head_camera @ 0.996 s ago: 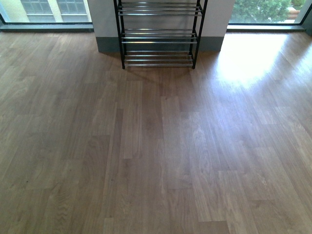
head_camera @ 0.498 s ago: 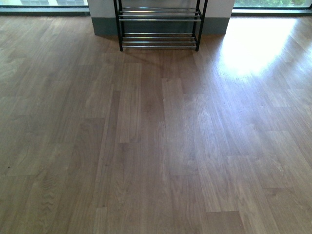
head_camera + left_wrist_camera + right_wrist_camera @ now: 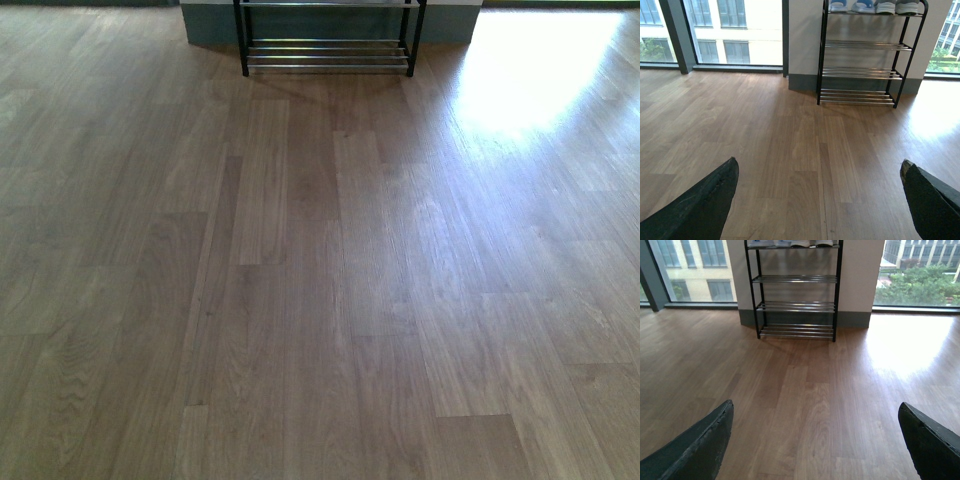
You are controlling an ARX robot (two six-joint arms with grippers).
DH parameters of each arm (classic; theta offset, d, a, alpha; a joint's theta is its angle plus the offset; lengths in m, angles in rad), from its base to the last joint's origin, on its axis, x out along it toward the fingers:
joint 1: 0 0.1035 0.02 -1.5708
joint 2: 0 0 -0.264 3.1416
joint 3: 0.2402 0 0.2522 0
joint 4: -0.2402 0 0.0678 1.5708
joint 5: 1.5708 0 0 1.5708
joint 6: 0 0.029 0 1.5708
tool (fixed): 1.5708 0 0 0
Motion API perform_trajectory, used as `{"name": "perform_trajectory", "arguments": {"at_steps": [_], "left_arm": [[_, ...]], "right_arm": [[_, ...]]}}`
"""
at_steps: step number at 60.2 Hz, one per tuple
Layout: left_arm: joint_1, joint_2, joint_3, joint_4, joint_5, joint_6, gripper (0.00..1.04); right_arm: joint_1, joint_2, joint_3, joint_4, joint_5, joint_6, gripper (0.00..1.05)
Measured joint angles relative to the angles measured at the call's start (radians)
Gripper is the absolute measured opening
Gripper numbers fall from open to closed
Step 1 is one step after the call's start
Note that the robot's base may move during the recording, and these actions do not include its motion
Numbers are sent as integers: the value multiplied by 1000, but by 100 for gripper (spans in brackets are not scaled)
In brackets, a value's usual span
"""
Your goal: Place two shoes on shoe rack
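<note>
The shoe rack (image 3: 861, 74), black-framed with chrome rod tiers, stands against a pale wall pier across the wooden floor. Several shoes (image 3: 875, 6) line its top tier in the left wrist view; only their soles (image 3: 795, 243) show in the right wrist view. The front view catches just the shoe rack's (image 3: 327, 55) lowest rods at the top edge, and neither arm. My left gripper (image 3: 819, 167) is open, nothing between its dark fingers (image 3: 700, 205). My right gripper (image 3: 815, 410) is open too, with bare floor between its fingers (image 3: 932, 445). Both are far from the shoe rack (image 3: 796, 305).
Floor-to-ceiling windows (image 3: 735, 30) flank the wall pier (image 3: 855, 275). A bright sun patch (image 3: 530, 70) glares on the floor to the right of the rack. A grey skirting board (image 3: 802, 82) runs along the pier's base.
In the front view the rack has slid up toward the top edge, and the windows have left the picture; more floor fills the frame.
</note>
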Motion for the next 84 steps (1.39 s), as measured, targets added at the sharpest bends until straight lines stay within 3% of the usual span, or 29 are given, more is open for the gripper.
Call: {"name": "perform_trajectory", "arguments": {"at_steps": [84], "left_arm": [[0, 0, 0, 0, 0, 0, 95]], "right_arm": [[0, 0, 0, 0, 0, 0, 95]]}}
